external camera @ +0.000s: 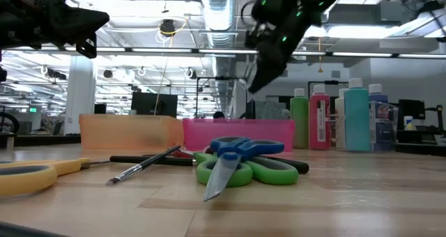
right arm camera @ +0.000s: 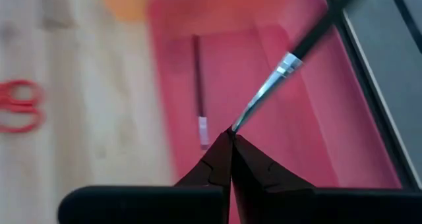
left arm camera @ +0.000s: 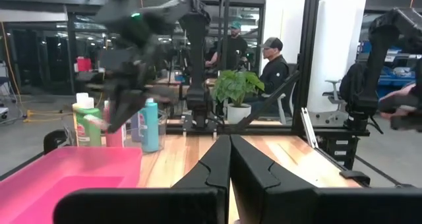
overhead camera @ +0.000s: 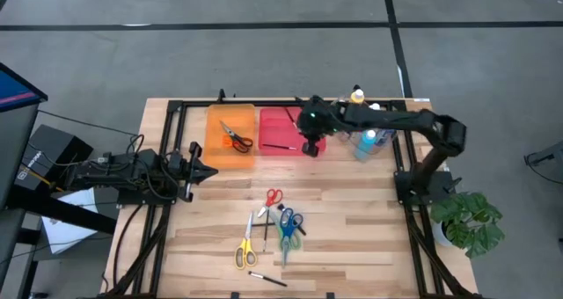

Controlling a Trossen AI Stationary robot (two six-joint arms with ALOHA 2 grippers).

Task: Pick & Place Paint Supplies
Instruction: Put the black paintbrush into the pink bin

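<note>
R gripper (right arm camera: 231,137) pinches brush (right arm camera: 277,76) by bristle tip over pink bin (right arm camera: 330,145); weak hold, may swing out past rim. L gripper (overhead camera: 204,169) closed, idle.

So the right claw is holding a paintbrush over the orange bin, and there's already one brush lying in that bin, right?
Not quite: it is the pink bin, not the orange one. The right wrist view shows the right claw shut on a paintbrush above the pink bin, where another brush already lies.

My wooden counter (overhead camera: 352,237), orange bin (overhead camera: 230,137) and pink bin (overhead camera: 281,132) side by side at its far edge, paint bottles (overhead camera: 369,141) beside them, loose scissors (overhead camera: 283,224) and brushes (overhead camera: 266,279) toward the near edge
</note>
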